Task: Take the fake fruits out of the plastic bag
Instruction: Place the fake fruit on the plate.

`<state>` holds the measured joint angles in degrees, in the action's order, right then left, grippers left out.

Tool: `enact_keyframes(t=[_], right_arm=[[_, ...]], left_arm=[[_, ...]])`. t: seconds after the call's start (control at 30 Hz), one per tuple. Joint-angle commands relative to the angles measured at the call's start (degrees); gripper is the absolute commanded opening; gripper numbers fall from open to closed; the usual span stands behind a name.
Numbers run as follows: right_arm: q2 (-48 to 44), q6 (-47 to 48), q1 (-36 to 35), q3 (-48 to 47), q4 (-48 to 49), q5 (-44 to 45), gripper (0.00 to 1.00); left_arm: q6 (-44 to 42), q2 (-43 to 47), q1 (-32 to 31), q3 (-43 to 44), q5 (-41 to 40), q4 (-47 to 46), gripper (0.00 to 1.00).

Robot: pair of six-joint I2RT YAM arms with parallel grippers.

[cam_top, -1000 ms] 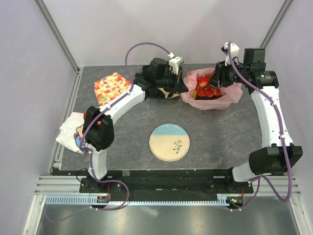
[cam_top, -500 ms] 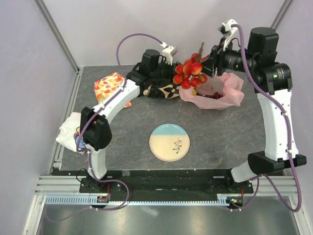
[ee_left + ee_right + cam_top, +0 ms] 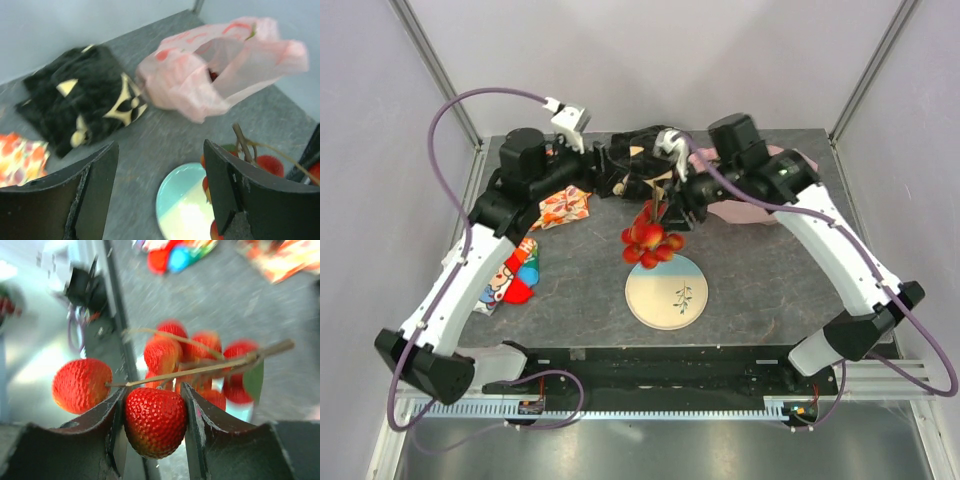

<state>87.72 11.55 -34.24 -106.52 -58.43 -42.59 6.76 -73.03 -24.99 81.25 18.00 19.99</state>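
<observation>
Right claw [image 3: 155, 407], partly open, clamped on glossy red fruit cluster with brown stems [image 3: 652, 240], arm folded inward near round cream-and-blue plate [image 3: 655, 297]; left claw [image 3: 160, 165] wide apart, empty, raised.

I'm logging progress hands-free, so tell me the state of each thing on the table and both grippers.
red fruit cluster: out of the bag, held in the air near the plate.
plastic bag: lying on the table, mouth open, something dark inside.
plate: on the table, nothing resting on it.
left gripper: open, empty.
right gripper: shut on the red fruit cluster.
</observation>
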Motion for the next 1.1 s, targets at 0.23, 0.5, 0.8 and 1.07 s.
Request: enact_keyframes(t=[0.23, 0.5, 0.8, 1.07], right_arm=[[6.1, -1.4, -5.0, 12.5, 1.0, 1.9, 0.03], [12.4, -5.2, -5.7, 17.8, 4.6, 2.2, 0.04], [14.1, -7.8, -5.9, 19.2, 2.2, 1.0, 0.04], [15.7, -10.0, -5.9, 21.6, 6.3, 7.1, 0.09]], left_arm=[[-3.0, 12.6, 9.8, -9.3, 5.7, 0.8, 0.74], [-3.7, 15.3, 10.8, -12.3, 6.0, 0.8, 0.74], [-3.2, 15.6, 10.8, -14.1, 6.6, 0.7, 0.74], [-2.4, 14.9, 10.8, -15.3, 7.2, -0.3, 0.74]])
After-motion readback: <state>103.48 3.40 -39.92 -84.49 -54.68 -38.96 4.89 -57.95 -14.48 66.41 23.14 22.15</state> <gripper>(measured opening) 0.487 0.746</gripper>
